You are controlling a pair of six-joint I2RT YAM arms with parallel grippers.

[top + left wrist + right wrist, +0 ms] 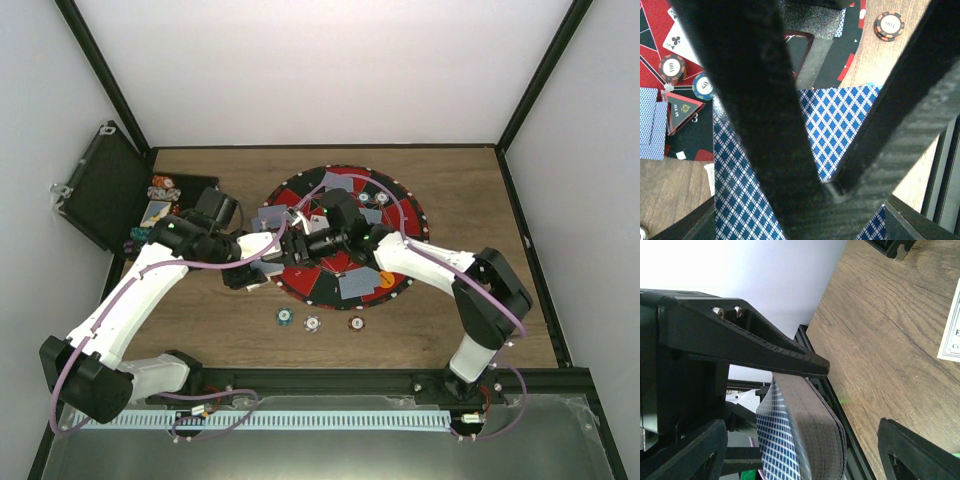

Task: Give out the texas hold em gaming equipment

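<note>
Card deck [840, 125] pinched by left fingers [755, 125]; right fingers [765, 347] spread, deck between them.

Robotics lab test cell being shown, brown wood-grain tabletop [470, 190] being boxed in by plain white wall panels [320, 70] and black metal frame posts [539, 72].

A round mat [413, 212] lies on the table [200, 320], centred and toward the far side. Single cards [360, 285] and loose chips [672, 67] lie on it. A deck of cards [840, 130] sits above its left edge. A row of three chips [313, 324] lies just near of the mat. Far left, a case [100, 185] leans at the wall, with a pile of chips [163, 187] to its right.
</note>
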